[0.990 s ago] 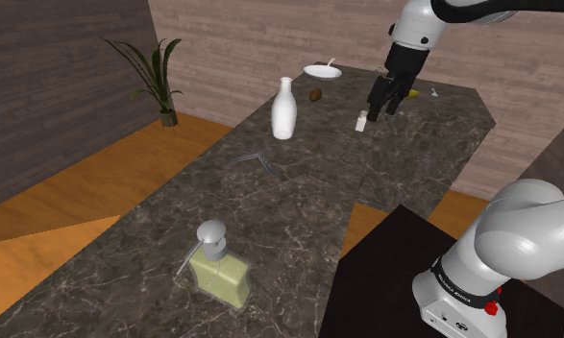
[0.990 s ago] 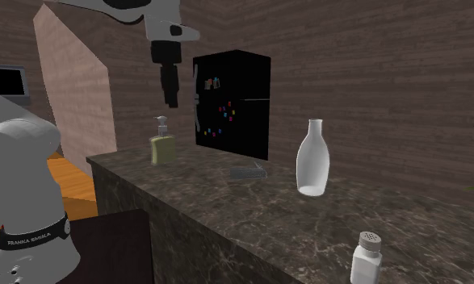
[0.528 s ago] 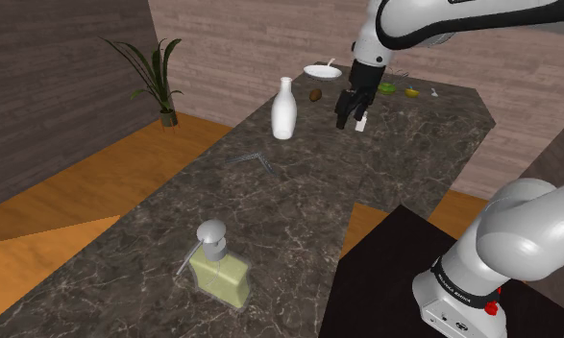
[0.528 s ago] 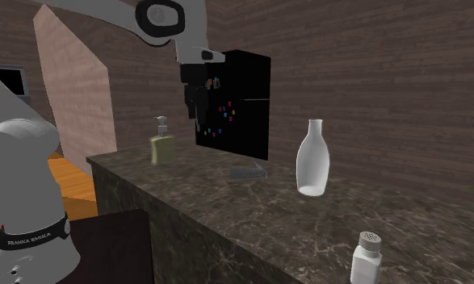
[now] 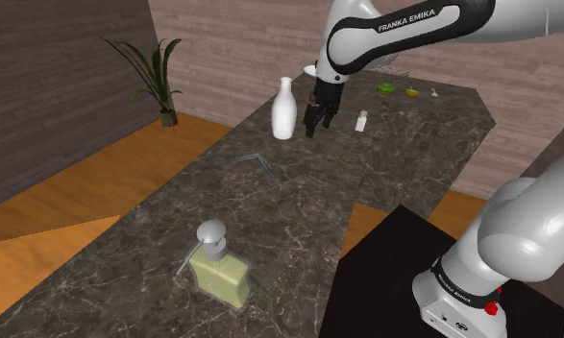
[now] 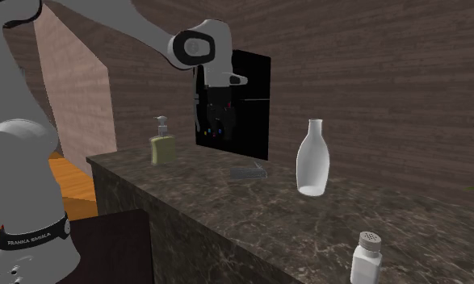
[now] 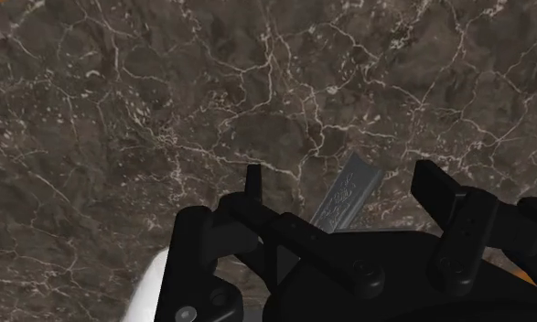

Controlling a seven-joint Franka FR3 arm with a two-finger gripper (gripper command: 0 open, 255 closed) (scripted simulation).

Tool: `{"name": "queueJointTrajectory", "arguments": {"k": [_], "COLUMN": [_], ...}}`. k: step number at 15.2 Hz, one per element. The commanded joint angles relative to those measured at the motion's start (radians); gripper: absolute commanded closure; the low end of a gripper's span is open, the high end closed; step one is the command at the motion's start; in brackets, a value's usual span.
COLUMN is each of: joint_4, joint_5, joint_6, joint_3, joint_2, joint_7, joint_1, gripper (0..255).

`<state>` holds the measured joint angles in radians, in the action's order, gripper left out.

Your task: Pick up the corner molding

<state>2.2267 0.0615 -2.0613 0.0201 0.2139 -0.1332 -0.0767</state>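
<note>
- The white Franka arm [image 5: 505, 240] rises from its stand [image 5: 404, 288] at the shoulder view's lower right. It arcs high over the long counter and bends down at the wrist, so the hand points at the stone.
- The dark marble countertop [image 5: 404, 182] is polished brown-grey with pale veins running across it.
- Nearest on it stands a squat pale-yellow soap dispenser with a grey pump head [image 5: 218, 264].
- Farther along, about mid-counter, the corner molding [image 5: 252, 159], a thin grey angled strip, lies flat on the marble, well apart from the other things.
- Beyond it the all-black two-finger gripper [image 5: 314, 120] hangs above the counter. It is just beside a smooth white long-necked bottle [image 5: 284, 108], on that bottle's right in the shoulder view. The molding lies nearer the camera and to the gripper's left there.
- A small white shaker with a grey cap [image 5: 362, 120] stands upright near the gripper, on its far right in the shoulder view.
- At the far end sit a white dish [image 5: 314, 70] and small green and yellow bits.
- In the wrist view the fingers [image 7: 437, 197] stand wide apart and clasp nothing. The molding shows between them on the marble below, untouched.
</note>
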Motion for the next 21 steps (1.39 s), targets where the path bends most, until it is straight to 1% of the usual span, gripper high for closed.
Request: {"name": "queueJointTrajectory", "arguments": {"k": [1,6,10,14,18,21], "joint_4": [-0.046,-0.172,-0.295,-0.441,-0.611,-0.599], "joint_5": [-0.001,-0.007,-0.018,-0.033,-0.050,-0.051], "joint_6": [-0.035,-0.101,-0.132,-0.144,-0.134,-0.166], "joint_3": [-0.005,-0.019,-0.030,-0.041,-0.048,-0.048], "joint_2": [-0.079,-0.267,-0.419,-0.573,-0.731,-0.750], "joint_7": [-0.012,-0.036,-0.051,-0.062,-0.073,-0.074], "joint_1": [-0.007,-0.022,-0.034,-0.047,-0.063,-0.063], "gripper": [0,0,0,0,0,0]}}
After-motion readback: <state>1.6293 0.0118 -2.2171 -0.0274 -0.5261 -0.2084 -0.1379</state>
